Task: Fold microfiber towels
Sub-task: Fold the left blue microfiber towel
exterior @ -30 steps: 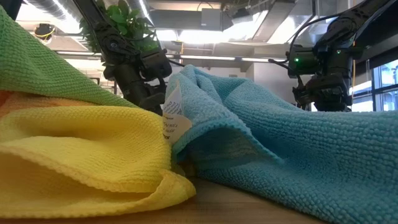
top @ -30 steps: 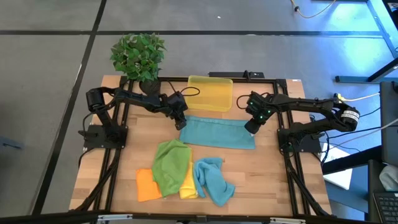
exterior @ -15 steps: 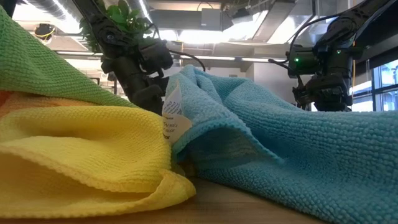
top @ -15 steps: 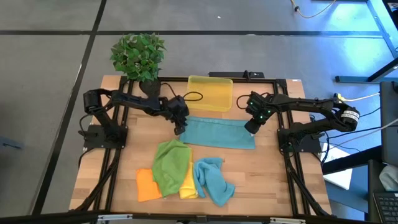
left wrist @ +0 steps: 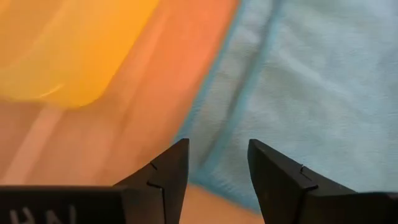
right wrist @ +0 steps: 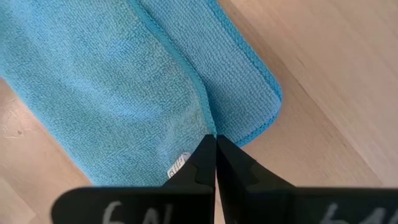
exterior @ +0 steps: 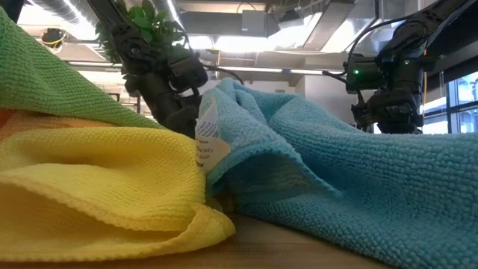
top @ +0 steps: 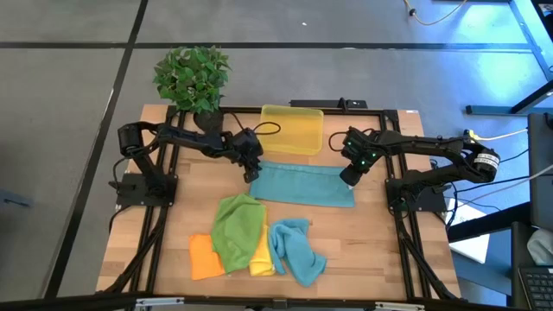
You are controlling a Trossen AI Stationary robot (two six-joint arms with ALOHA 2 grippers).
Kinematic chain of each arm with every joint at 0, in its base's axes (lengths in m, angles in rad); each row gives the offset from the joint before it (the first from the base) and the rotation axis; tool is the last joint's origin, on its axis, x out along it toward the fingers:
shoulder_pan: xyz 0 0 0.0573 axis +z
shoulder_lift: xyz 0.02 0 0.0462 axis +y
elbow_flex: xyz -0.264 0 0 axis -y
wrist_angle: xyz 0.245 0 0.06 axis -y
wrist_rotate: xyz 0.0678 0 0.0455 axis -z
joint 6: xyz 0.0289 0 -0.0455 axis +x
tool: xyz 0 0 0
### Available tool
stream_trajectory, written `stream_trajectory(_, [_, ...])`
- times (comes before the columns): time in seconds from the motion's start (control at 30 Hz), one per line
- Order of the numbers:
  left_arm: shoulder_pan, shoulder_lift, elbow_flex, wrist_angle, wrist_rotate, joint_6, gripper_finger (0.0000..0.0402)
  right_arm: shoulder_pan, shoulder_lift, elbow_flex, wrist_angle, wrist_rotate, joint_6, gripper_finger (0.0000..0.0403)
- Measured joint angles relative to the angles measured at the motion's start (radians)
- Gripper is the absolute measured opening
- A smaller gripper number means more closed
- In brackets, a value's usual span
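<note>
- A teal-blue towel [top: 304, 184] lies folded into a long strip across the middle of the wooden desk [top: 380, 250], just in front of the translucent yellow bin [top: 292, 130].
- The left end effector [top: 251, 169] hovers at the strip's left end, its fingers [left wrist: 165, 177] parted with nothing between them; the towel's hemmed edge shows just past them.
- The right end effector [top: 347, 178] sits at the strip's right end, its fingers [right wrist: 202, 168] pressed together at the edge of a fold. Whether any cloth is pinched there I cannot tell.
- Nearer the front edge there's a loose heap: a green towel [top: 235, 230] draped over an orange towel [top: 202, 257] and a yellow towel [top: 263, 257], with a second teal-blue towel [top: 295, 250] crumpled beside them.
- A potted plant [top: 192, 78] stands at the far left corner.
</note>
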Motion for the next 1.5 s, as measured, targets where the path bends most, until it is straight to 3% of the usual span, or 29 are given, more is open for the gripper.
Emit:
stream_trajectory(0.27, [-0.023, 0.000, 0.000, 0.026, 0.026, 0.038, 0.0158, 0.006, -0.009, 0.010, -0.008, -0.059, -0.033, 0.0004])
stream_trajectory(0.53, [-0.023, 0.000, 0.000, 0.041, 0.005, 0.053, 0.0157, 0.058, -0.055, 0.074, -0.020, -0.033, -0.026, 0.0002])
stream_trajectory(1.2, [-0.023, 0.000, 0.000, 0.063, 0.004, 0.056, 0.0159, 0.136, -0.053, 0.146, -0.102, 0.405, 0.098, 0.0000])
stream_trajectory(1.5, [-0.023, 0.000, 0.000, 0.063, 0.002, 0.053, 0.0159, 0.136, 0.002, 0.090, -0.109, 0.397, 0.119, 0.0000])
